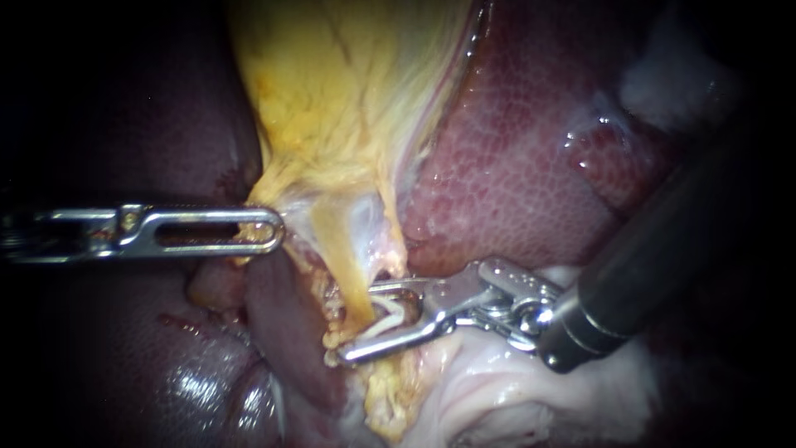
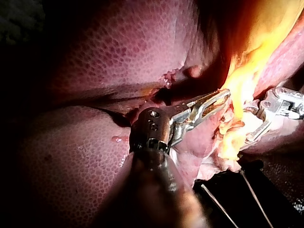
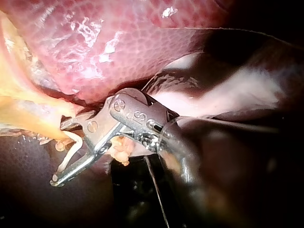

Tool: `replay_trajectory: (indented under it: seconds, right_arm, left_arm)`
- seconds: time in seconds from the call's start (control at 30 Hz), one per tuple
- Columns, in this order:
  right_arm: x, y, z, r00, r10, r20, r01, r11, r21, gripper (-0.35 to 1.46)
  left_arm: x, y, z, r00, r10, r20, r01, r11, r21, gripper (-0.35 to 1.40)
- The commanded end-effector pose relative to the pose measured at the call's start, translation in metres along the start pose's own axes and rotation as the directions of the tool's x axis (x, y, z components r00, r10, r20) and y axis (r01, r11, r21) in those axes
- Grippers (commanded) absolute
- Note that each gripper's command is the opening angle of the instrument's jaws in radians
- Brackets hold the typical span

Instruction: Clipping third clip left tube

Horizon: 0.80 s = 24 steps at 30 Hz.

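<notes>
The yellow gallbladder (image 1: 348, 83) narrows downward into a yellow tube (image 1: 352, 274). My right instrument (image 1: 356, 323) comes in from the right with its jaws open, one on each side of this tube. A white curved clip (image 1: 390, 319) sits between them. The right wrist view shows the same jaws (image 3: 59, 153) spread around a pale strand (image 3: 71, 147) under the yellow tissue (image 3: 33, 118). My left instrument (image 1: 274, 231) comes in from the left. Its slotted jaws are shut on the gallbladder's lower edge, as the left wrist view also shows (image 2: 223, 97).
Dark red liver (image 1: 514, 166) lies behind and to the right of the gallbladder, with more liver (image 1: 191, 390) at lower left. Pale whitish tissue (image 1: 514, 398) lies under the right instrument's shaft (image 1: 647, 265). Small yellow fat lumps (image 1: 332, 319) cling beside the tube.
</notes>
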Motion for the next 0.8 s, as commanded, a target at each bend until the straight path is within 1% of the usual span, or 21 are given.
replay_trajectory:
  seconds: [0.03, 0.1, 0.23, 0.37, 0.4, 0.43, 0.47, 0.5, 0.53, 0.57, 0.8]
  right_arm:
    - [0.0003, 0.0001, 0.0, 1.0, 0.005, -0.006, -0.005, 1.0, 0.002, 0.55]
    - [0.0008, 0.0001, 0.0, 1.0, 0.007, -0.014, -0.007, 1.0, 0.004, 0.54]
    - [0.0024, 0.0, -0.0003, 0.999, 0.014, -0.048, -0.014, 1.0, -0.003, 0.53]
    - [0.0035, -0.0001, -0.0007, 0.998, 0.02, -0.061, -0.021, 1.0, -0.015, 0.47]
    - [0.0037, -0.0001, -0.0008, 0.998, 0.021, -0.061, -0.022, 1.0, -0.015, 0.42]
    - [0.0037, -0.0002, -0.001, 0.998, 0.034, -0.062, -0.034, 0.999, -0.013, 0.31]
    - [0.0037, -0.0002, -0.0011, 0.996, 0.063, -0.061, -0.064, 0.998, -0.006, 0.13]
    - [0.0036, -0.0002, -0.0013, 0.996, 0.075, -0.048, -0.074, 0.997, 0.022, -0.08]
    - [0.0035, -0.0002, -0.0015, 0.995, 0.086, -0.043, -0.084, 0.996, 0.031, -0.29]
    - [0.0035, 0.0, -0.0015, 0.995, 0.092, -0.04, -0.091, 0.995, 0.032, -0.35]
    - [0.0032, 0.0006, -0.0018, 0.994, 0.103, -0.035, -0.102, 0.994, 0.029, -0.35]
  left_arm:
    - [0.0, 0.0, 0.0, 1.0, 0.0, 0.0, 0.0, 1.0, -0.001, -0.35]
    - [0.0, 0.0, 0.0, 1.0, 0.0, 0.0, 0.0, 1.0, -0.001, -0.35]
    - [0.0, 0.0, 0.0001, 1.0, 0.0, 0.0, 0.0, 1.0, -0.001, -0.35]
    - [0.0, 0.0, 0.0001, 1.0, 0.0, 0.0, 0.0, 1.0, -0.001, -0.35]
    - [0.0, 0.0, 0.0001, 1.0, 0.0, 0.0, 0.0, 1.0, -0.001, -0.35]
    - [0.0, 0.0, 0.0001, 1.0, 0.0, 0.0, 0.0, 1.0, -0.001, -0.35]
    - [0.0, 0.0, 0.0001, 1.0, 0.0, 0.0, 0.0, 1.0, -0.001, -0.35]
    - [0.0, 0.0, 0.0001, 1.0, 0.0, 0.0, 0.0, 1.0, -0.001, -0.35]
    - [0.0, 0.0, 0.0001, 1.0, 0.0, 0.0, 0.0, 1.0, -0.001, -0.35]
    - [0.0, 0.0, 0.0001, 1.0, 0.0, 0.0, 0.0, 1.0, -0.001, -0.35]
    - [0.0, 0.0, 0.0001, 1.0, 0.0, 0.0, 0.0, 1.0, -0.001, -0.35]
